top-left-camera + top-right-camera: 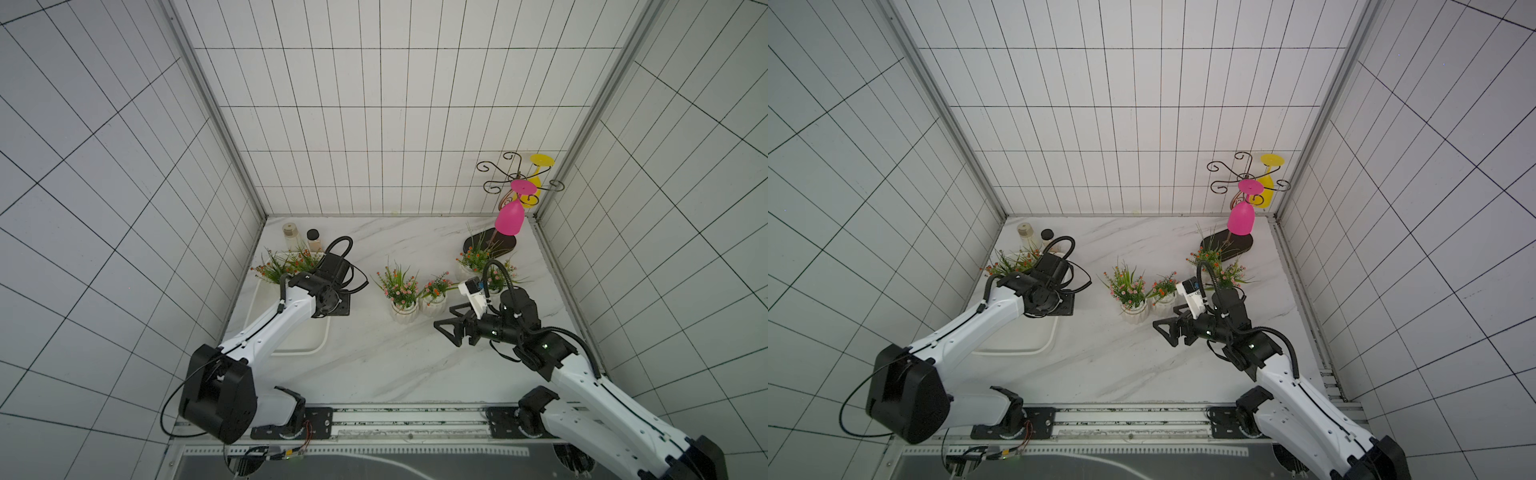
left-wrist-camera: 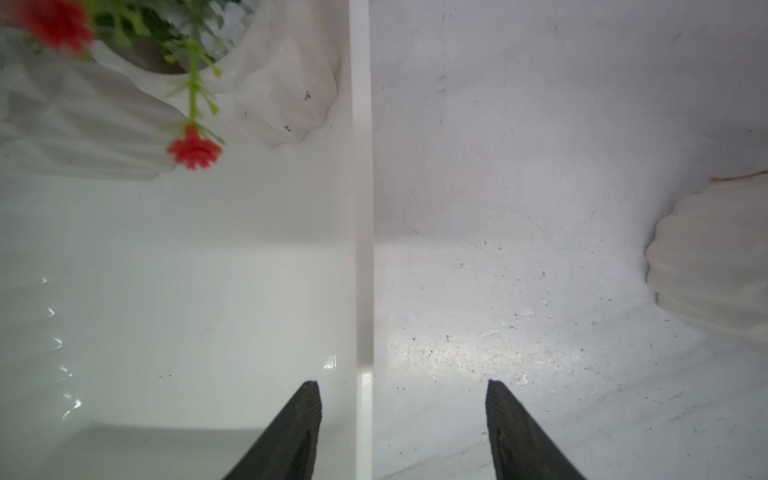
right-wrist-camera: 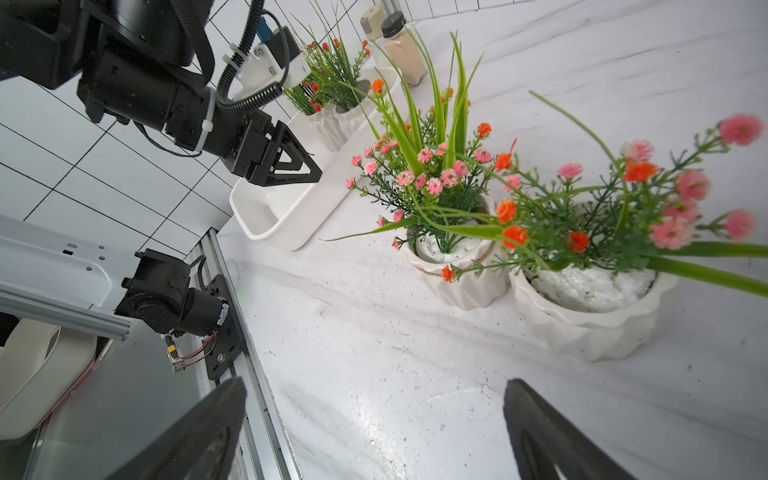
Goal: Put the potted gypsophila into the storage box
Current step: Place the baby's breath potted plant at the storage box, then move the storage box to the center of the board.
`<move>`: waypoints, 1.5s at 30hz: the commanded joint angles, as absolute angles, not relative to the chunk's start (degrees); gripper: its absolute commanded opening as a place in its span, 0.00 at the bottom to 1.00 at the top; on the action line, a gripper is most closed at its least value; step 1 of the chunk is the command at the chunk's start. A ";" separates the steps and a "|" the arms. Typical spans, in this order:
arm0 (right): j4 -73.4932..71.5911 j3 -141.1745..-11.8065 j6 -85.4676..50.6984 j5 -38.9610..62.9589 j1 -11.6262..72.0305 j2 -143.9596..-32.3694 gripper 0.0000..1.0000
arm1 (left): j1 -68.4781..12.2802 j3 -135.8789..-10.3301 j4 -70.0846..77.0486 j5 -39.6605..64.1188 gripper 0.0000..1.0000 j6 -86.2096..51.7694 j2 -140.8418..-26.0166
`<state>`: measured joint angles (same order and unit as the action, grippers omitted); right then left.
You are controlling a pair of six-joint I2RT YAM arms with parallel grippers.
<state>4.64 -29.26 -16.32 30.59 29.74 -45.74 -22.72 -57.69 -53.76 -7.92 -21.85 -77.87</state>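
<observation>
At the bench's (image 1: 374,370) left end, storage box (image 1: 300,351) holds two potted gypsophila (image 1: 277,268) upright at its far end. Left arm (image 1: 266,326) reaches over the box; left jaws parted, holding nothing, straddling the box's side rim. Mid-bench, outside the box: pink-flowered pot (image 1: 404,311) and orange-flowered pot (image 1: 434,306), upright, side by side. Right arm (image 1: 582,374): right jaws spread wide, empty, near the orange-flowered pot, not touching. Two further pots (image 1: 471,261) stand beyond the right arm.

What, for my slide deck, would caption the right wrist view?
Open right gripper faces two potted gypsophila; left gripper hangs at the storage box, two pots already inside.
</observation>
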 commanded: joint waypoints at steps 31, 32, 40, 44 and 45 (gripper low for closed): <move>3.16 -27.82 -16.08 31.02 28.56 -45.84 0.98 | -22.47 -53.05 -42.53 -6.51 0.11 -18.66 -84.45; 3.30 -27.77 -16.15 31.03 28.61 -45.70 0.98 | -22.58 -53.61 -42.50 -6.42 0.10 -18.35 -84.61; 3.65 -27.77 -16.33 30.82 28.54 -45.49 0.98 | -26.03 -59.41 -42.15 -5.91 0.02 -17.49 -88.81; 3.71 -28.04 -16.44 30.67 28.53 -45.45 0.98 | -29.00 -63.44 -41.35 -5.05 0.00 -18.17 -91.95; 3.83 -28.19 -16.35 30.59 28.54 -45.35 0.98 | -29.39 -64.50 -41.31 -4.56 0.00 -18.49 -92.91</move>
<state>4.21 -29.26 -16.38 30.55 29.12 -46.04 -27.42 -60.71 -45.06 -8.23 -19.40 -91.20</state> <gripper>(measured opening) 0.978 0.092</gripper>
